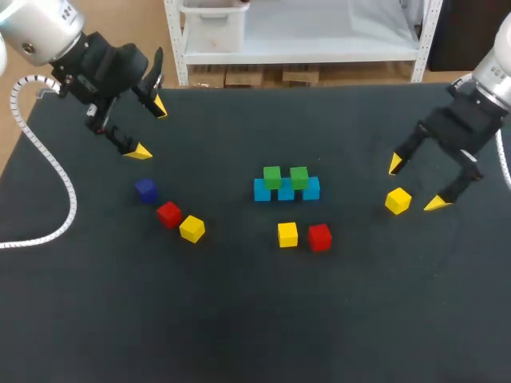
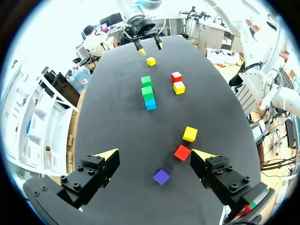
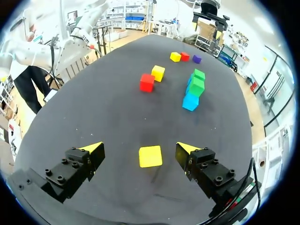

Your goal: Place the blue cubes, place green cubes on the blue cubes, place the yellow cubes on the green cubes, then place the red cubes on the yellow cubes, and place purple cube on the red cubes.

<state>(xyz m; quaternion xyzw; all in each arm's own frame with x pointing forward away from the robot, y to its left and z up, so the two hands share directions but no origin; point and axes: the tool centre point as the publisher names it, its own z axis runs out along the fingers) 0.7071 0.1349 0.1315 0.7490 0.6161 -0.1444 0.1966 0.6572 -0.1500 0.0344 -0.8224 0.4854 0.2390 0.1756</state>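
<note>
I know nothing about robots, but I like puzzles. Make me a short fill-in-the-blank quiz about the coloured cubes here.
1. The green cubes sit on a row of ___ cubes.
2. The right gripper is open above a ___ cube.
3. The purple cube has a ___ cube as its nearest neighbour.
4. The red cubes number ___, and neither is stacked.

Missing words: blue, yellow, red, two.

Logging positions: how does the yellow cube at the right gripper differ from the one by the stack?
Right yellow cube lies alone below the right gripper's open fingers; middle yellow cube sits beside a red cube. The right one is rotated; the middle one squares with the blue cubes. Both rest on the table.
</note>
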